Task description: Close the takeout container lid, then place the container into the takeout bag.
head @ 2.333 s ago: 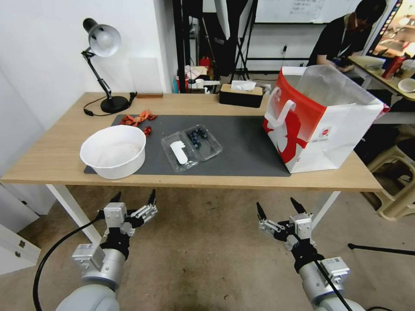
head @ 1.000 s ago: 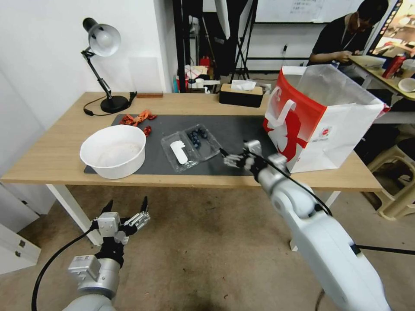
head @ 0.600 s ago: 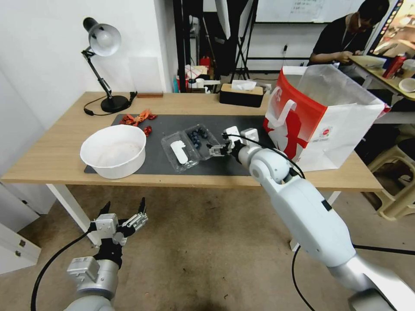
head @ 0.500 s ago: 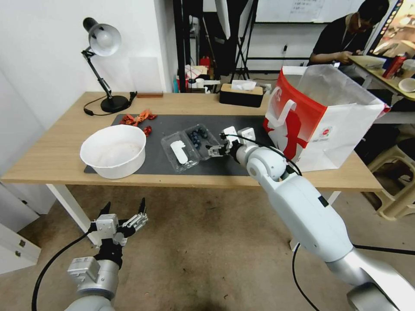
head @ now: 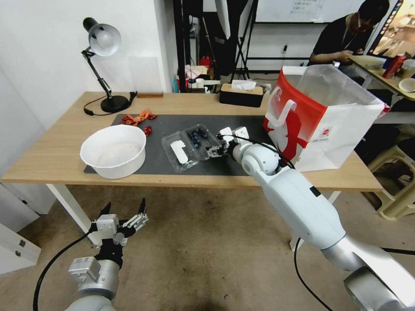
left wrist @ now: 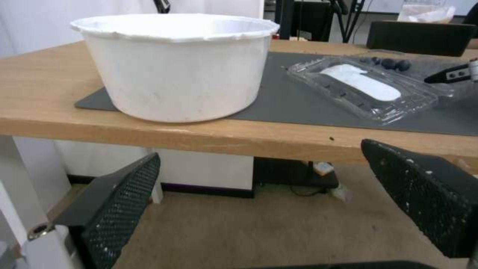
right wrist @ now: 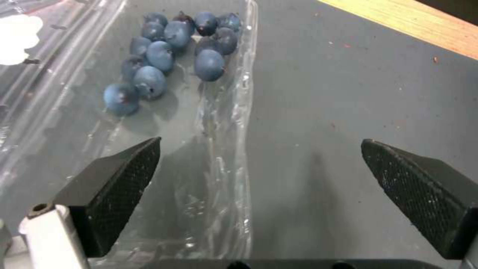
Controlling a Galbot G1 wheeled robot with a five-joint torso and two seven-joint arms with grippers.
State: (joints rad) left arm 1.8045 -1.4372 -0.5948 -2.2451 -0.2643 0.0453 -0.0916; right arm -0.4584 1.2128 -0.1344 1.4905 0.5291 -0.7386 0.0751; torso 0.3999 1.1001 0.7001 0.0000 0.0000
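Observation:
The takeout container [head: 190, 146] lies open on the dark mat, blueberries [head: 195, 137] in its right half. Its lid [head: 178, 152], with the white label, lies flat to the left. My right gripper [head: 213, 150] is open and low over the mat at the container's right edge. In the right wrist view the gripper [right wrist: 260, 144] straddles the clear rim [right wrist: 234, 112], with the blueberries [right wrist: 169, 52] just beyond. The red-and-white takeout bag [head: 320, 121] stands open at the table's right end. My left gripper [head: 123, 210] hangs open below the table's front edge, facing the white bowl.
A big white bowl [head: 113, 150] sits left of the container on the mat. Red scraps [head: 139, 118], a desk lamp [head: 103, 65] and a black tissue box [head: 241, 95] are at the back. The table's front edge [left wrist: 239, 140] lies above my left gripper.
My right arm came forward from in front of the table and reached left across the mat to the container's right edge, creeping closer in the last half second. The left arm sank slightly, then stayed still.

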